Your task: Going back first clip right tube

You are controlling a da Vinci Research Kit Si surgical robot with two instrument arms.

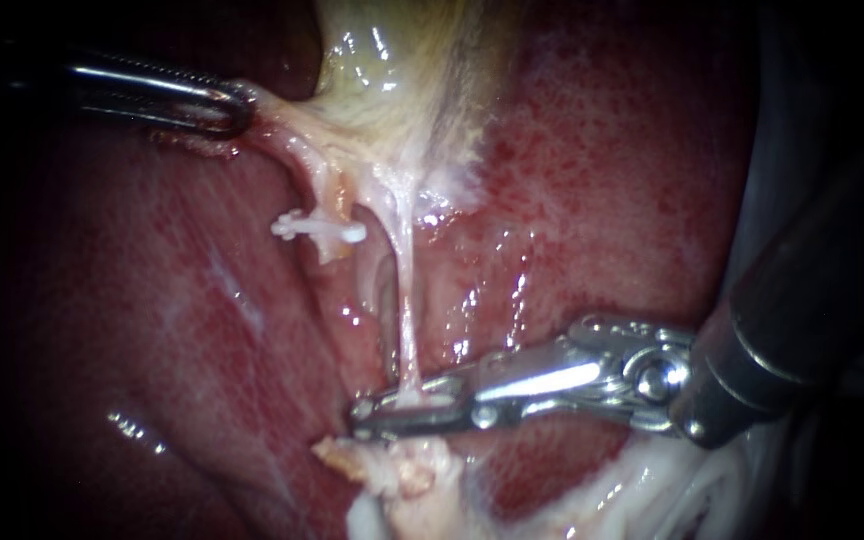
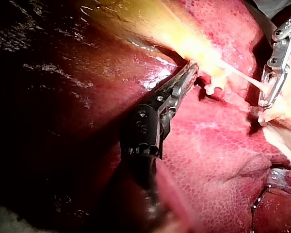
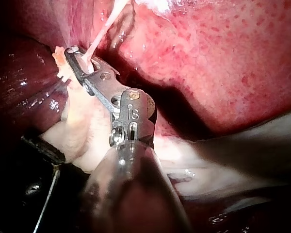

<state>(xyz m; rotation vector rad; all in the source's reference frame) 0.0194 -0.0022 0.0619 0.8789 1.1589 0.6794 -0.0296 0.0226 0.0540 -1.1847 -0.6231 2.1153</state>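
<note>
My left instrument [image 1: 237, 108] comes in at the upper left, jaws shut on the pale edge of the gallbladder [image 1: 402, 80], holding it taut. Below it a white clip [image 1: 317, 228] sits across the left tube [image 1: 297, 160]. The right tube [image 1: 407, 300] is a thin pale strand running down into the jaws of my right instrument [image 1: 402, 410]. Those jaws lie close together with the strand pinched between them. In the left wrist view the left instrument [image 2: 191, 70] grips beside the clip [image 2: 211, 89]. The right wrist view shows my right instrument [image 3: 75, 60] closed on the strand [image 3: 104, 26].
Red mottled liver [image 1: 602, 150] surrounds the tubes on both sides. Pale fatty tissue [image 1: 402, 480] lies just under the right instrument's jaws, and white tissue [image 1: 642, 490] lies under its wrist. Its dark shaft [image 1: 802, 320] fills the right side of the endoscope view.
</note>
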